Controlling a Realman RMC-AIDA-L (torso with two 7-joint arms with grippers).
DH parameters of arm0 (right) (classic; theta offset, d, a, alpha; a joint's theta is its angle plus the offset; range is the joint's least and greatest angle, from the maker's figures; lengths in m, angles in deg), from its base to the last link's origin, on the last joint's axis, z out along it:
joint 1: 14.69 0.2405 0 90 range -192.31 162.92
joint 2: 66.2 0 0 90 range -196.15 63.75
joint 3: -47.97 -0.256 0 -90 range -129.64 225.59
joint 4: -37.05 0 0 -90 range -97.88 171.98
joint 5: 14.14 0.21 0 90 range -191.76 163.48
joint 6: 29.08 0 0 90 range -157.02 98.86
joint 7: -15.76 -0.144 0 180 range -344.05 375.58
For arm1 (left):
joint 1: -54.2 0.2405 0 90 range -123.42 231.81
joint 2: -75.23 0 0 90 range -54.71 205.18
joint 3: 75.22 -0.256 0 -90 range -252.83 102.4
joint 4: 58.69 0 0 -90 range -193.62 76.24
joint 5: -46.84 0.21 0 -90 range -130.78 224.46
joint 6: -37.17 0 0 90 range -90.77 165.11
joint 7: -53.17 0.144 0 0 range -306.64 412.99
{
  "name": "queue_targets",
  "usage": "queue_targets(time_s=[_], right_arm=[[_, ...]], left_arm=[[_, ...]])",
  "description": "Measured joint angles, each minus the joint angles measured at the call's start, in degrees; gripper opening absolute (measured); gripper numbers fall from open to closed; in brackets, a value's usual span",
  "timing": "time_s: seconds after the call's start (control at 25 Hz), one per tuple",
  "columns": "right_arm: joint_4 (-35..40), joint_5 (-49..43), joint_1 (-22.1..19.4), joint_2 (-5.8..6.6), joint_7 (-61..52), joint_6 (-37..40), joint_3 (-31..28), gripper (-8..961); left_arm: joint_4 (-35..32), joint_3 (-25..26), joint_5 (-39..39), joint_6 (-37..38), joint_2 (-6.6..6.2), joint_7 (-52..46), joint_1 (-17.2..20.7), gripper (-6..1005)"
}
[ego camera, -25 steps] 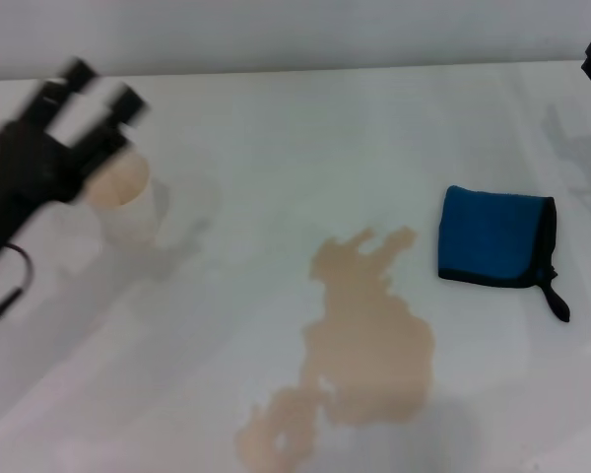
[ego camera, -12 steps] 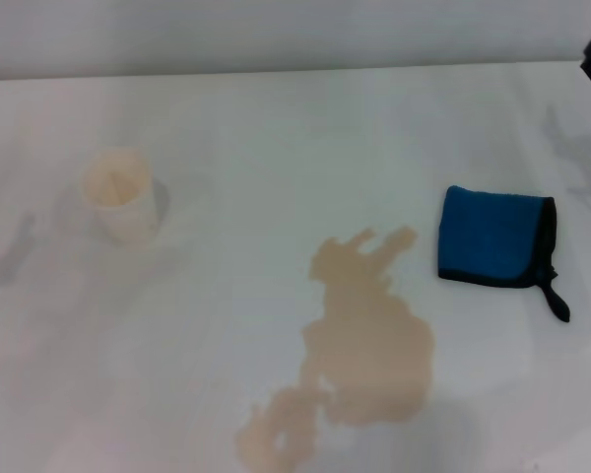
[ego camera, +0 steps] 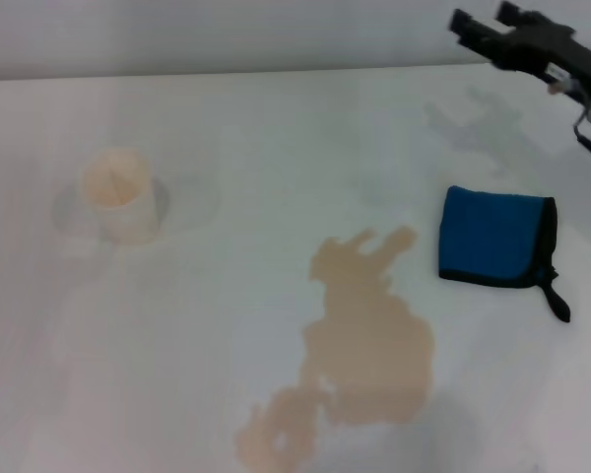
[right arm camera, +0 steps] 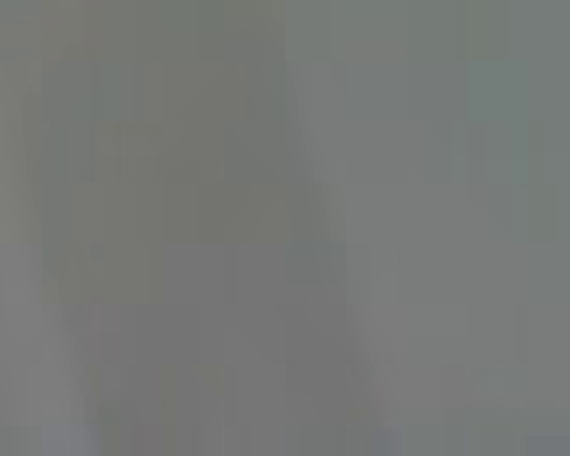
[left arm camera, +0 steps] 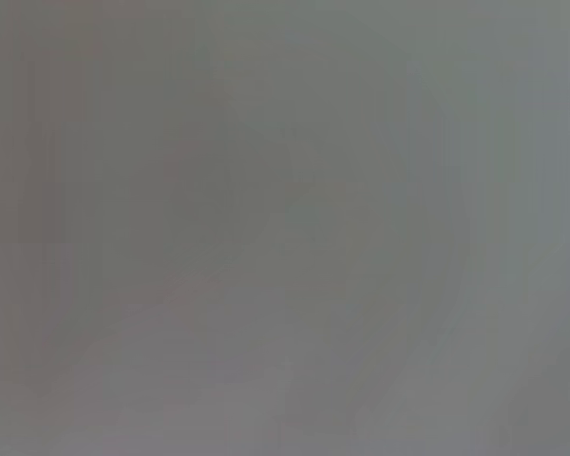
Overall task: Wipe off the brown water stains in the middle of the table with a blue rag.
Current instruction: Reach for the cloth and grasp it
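Observation:
The brown water stains (ego camera: 360, 345) lie as a tan ragged puddle in the middle of the white table (ego camera: 256, 148), reaching the near edge of the head view. The blue rag (ego camera: 494, 237) lies flat to the right of the stains, its black loop tab at the near right corner. My right gripper (ego camera: 483, 24) is black, open and empty, in the air at the far right, beyond the rag and apart from it. My left gripper is out of view. Both wrist views show only plain grey.
A cream paper cup (ego camera: 120, 193) stands upright at the left of the table, far from the stains. The table's far edge meets a grey wall.
My left arm left the view at the left, away from the cup. My right gripper moved in from the far right edge, further into view above the far side of the table.

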Motion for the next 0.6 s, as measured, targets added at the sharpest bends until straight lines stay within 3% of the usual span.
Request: queue_targets(time_s=[0.12,0.36,0.52,0.6], right_arm=[[5.0,-8.4,0.3,2.44,-10.7,-1.6,2.5,856],[13.0,-32.0,2.9,7.30,-33.9,0.0,2.1,856],[13.7,-50.0,7.6,11.47,-49.6,9.8,-0.8,855],[13.8,-58.4,9.7,12.72,-55.4,16.0,-4.3,855]], left_arm=[[0.2,0.0,-0.1,0.6,0.01,0.1,-0.5,888],[0.0,0.0,-0.1,0.7,0.10,0.1,-0.7,888],[0.0,0.0,-0.2,0.8,0.10,0.1,-1.0,887],[0.1,0.0,-0.2,0.8,0.13,0.1,-1.3,887]])
